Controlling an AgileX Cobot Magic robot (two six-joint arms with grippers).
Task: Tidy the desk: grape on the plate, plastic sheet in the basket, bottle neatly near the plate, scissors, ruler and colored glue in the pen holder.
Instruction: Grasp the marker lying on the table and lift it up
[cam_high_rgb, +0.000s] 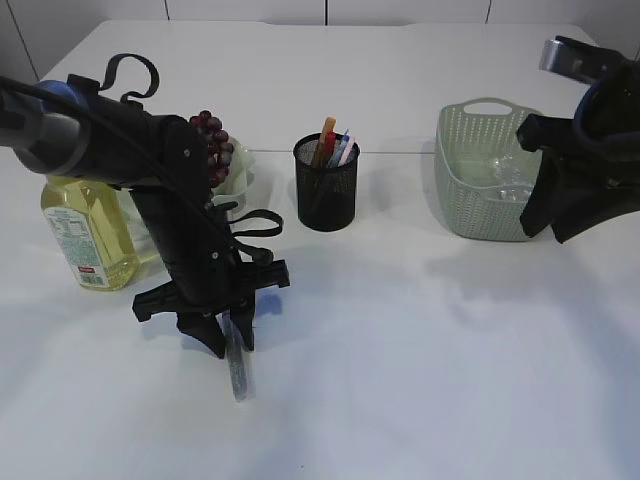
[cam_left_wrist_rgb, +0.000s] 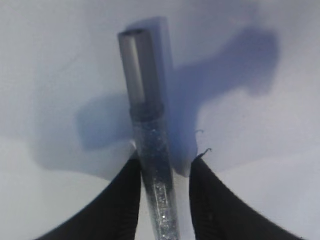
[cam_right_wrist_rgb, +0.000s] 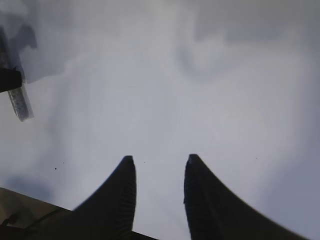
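Closest to you in the exterior view is the glitter glue tube (cam_high_rgb: 237, 362), lying on the white table (cam_high_rgb: 420, 360) at the front left, with your left gripper (cam_high_rgb: 229, 338) right down on top of it. From the left wrist view the two black fingers (cam_left_wrist_rgb: 122, 200) sit on either side of the tube (cam_left_wrist_rgb: 154, 165), the left one touching it and the right one with a sliver of daylight. So the jaws are narrowed around the glue, but you can't really tell whether they're actually squeezing it yet. Its grey cap end points away from the wrist camera.

Your right gripper (cam_right_wrist_rgb: 159, 167) is parked up high on the right, in front of the green basket (cam_high_rgb: 468, 190), with its jaws spread apart and nothing between them. Its wrist view just shows bare table, plus a bit of the glue tube (cam_right_wrist_rgb: 19, 102) in the far corner.

Rest of the stuff, all further back:
- The black mesh pen holder (cam_high_rgb: 326, 190) stands in the middle with a few colored things sticking out. They're too small to tell which is which.
- The grapes (cam_high_rgb: 215, 148) sit on the plate (cam_high_rgb: 243, 178) at back left, partly behind the left arm.
- The bottle (cam_high_rgb: 85, 228) of yellow liquid stands upright just left of the plate.
- Something clear and shiny, which looks like the plastic sheet (cam_high_rgb: 505, 192), is inside the basket.
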